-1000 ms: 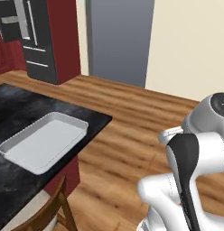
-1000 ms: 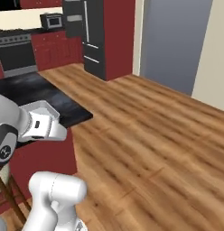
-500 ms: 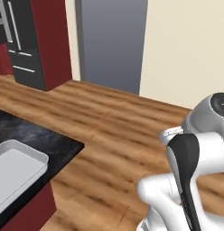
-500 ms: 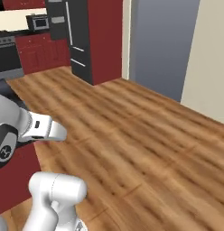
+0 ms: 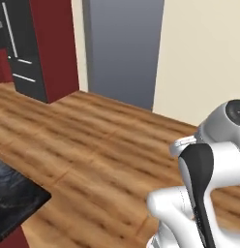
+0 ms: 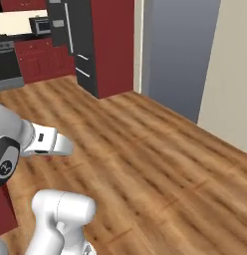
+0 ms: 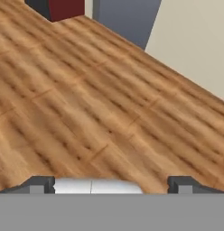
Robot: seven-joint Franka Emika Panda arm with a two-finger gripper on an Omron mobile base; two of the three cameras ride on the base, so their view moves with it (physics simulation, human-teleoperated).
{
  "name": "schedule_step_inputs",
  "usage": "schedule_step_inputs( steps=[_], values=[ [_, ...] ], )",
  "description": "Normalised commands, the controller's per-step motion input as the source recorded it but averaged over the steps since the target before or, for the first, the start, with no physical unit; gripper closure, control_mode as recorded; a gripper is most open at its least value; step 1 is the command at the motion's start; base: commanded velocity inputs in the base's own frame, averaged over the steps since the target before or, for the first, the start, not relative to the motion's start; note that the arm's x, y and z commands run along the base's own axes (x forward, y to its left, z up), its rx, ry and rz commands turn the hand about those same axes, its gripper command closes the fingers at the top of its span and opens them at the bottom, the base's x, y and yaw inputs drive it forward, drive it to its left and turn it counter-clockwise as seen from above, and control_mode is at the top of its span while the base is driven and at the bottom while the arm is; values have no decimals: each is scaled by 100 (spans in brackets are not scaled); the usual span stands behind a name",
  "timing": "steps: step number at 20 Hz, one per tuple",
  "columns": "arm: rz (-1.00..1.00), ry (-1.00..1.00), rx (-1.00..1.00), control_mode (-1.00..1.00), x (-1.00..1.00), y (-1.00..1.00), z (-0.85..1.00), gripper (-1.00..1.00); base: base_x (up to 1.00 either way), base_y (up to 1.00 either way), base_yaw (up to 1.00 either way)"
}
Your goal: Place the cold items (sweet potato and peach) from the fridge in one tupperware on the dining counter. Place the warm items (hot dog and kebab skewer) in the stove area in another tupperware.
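No readable text

No lettering, label, brand, number or sign can be made out on any surface in these views.

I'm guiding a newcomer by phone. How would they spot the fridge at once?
Follow the wood floor to the far wall. Left of the grey door panel a dark red cabinet column rises; the fridge stands against its left side, the one tall black unit with long silver handles.

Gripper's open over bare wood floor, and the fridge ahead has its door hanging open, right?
Right. The gripper is open over the wood floor, and the fridge has a door hanging open, as the right base view shows.
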Motion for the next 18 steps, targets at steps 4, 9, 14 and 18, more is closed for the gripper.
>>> schedule_step_inputs(
  steps=[4, 9, 14, 18],
  values=[
    [0, 0, 0, 100, 0, 0, 0, -100, 100, -22, 56],
    [0, 0, 0, 100, 0, 0, 0, -100, 100, -19, 64],
    [0, 0, 0, 100, 0, 0, 0, -100, 100, -52, 49],
    [0, 0, 0, 100, 0, 0, 0, -100, 100, -56, 39]
  ],
)
